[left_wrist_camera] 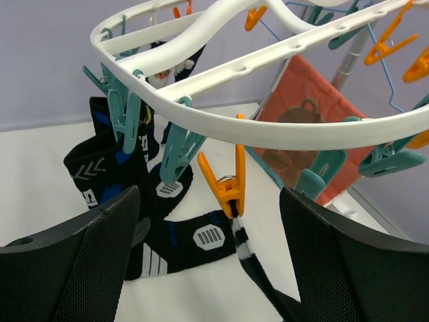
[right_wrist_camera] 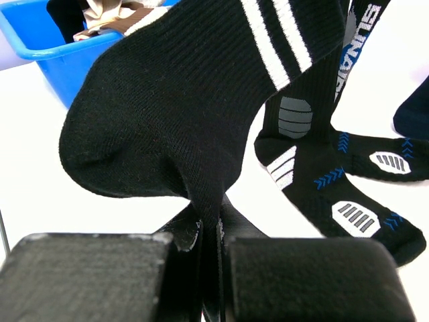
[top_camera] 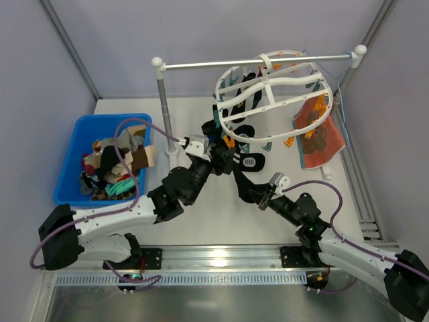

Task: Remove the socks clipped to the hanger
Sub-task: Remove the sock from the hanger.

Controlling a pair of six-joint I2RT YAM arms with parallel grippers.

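The white oval hanger (top_camera: 275,84) hangs from the rail with orange and teal clips and several dark socks under it. In the left wrist view its frame (left_wrist_camera: 268,127) is above me. My left gripper (top_camera: 218,153) is open, its jaws wide on either side of an orange clip (left_wrist_camera: 229,184). That clip holds the white-striped cuff of a black sock (left_wrist_camera: 245,247). My right gripper (top_camera: 260,194) is shut on the lower part of that black white-striped sock (right_wrist_camera: 181,100), which stretches up toward the clip. Other black socks with blue marks (right_wrist_camera: 348,194) hang down to the table.
A blue bin (top_camera: 67,174) with several loose socks stands at the left. The white-and-grey rail stand's post (top_camera: 163,100) rises beside my left arm. An orange-red cloth (top_camera: 320,134) on a blue wire hanger (top_camera: 338,74) hangs at the right.
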